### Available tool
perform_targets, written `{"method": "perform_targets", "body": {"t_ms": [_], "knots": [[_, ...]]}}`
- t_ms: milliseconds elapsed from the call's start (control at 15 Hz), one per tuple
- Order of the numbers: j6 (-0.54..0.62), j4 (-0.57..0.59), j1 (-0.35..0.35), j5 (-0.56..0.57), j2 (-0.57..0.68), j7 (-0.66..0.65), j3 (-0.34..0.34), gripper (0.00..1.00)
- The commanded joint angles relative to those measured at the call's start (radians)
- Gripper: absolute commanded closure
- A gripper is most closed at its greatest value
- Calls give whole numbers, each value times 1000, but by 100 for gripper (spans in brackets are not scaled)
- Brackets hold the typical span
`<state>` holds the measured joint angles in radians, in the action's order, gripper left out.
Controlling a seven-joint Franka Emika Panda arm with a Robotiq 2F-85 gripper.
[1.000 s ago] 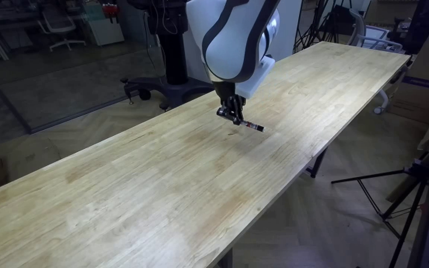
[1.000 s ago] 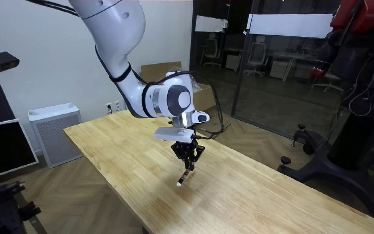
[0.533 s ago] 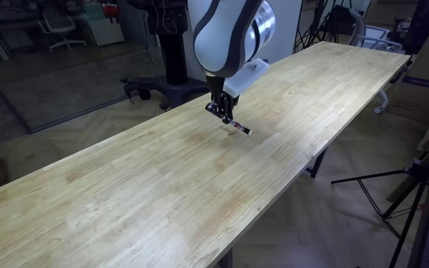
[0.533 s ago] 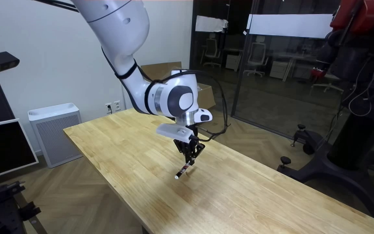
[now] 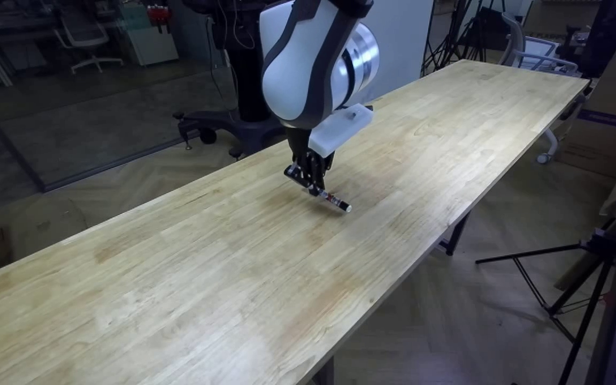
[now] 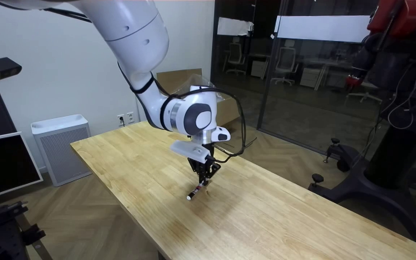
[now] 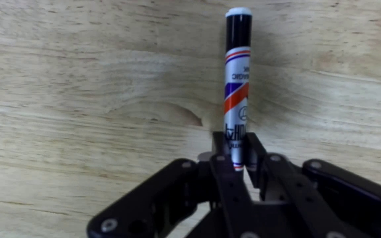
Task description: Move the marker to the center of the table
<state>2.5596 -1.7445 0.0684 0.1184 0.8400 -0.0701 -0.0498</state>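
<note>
While the hand (image 7: 235,145) grips the marker (image 7: 237,71) between its fingers, the black, white-tipped end slants downward in an exterior view, over the worktop (image 5: 190,267) and between the two long edges; whether that tip touches the surface I cannot tell.

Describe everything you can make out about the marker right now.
The marker is a slim, slightly glossy cylinder with a white end, a black section and a white label. The label carries orange-red and purple stripes and lettering, upside down in the wrist view, apparently including MAGIC. The jaws are closed on the label part; beyond them the marker is hidden in that view. It points roughly across the wood grain of the table; whether it touches the surface cannot be told.
</note>
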Motion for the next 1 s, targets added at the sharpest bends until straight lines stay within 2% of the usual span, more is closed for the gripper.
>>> {"method": "perform_targets", "body": {"t_ms": [0,67,467,600,933], "knots": [[-43,55,-12,-15,22,27,16,57],[-46,57,-11,-15,21,30,16,53],[-63,18,-4,-21,-32,19,19,10],[-94,6,-15,-50,-56,14,36,0],[-201,-15,-36,-159,-116,-12,68,0]]}}
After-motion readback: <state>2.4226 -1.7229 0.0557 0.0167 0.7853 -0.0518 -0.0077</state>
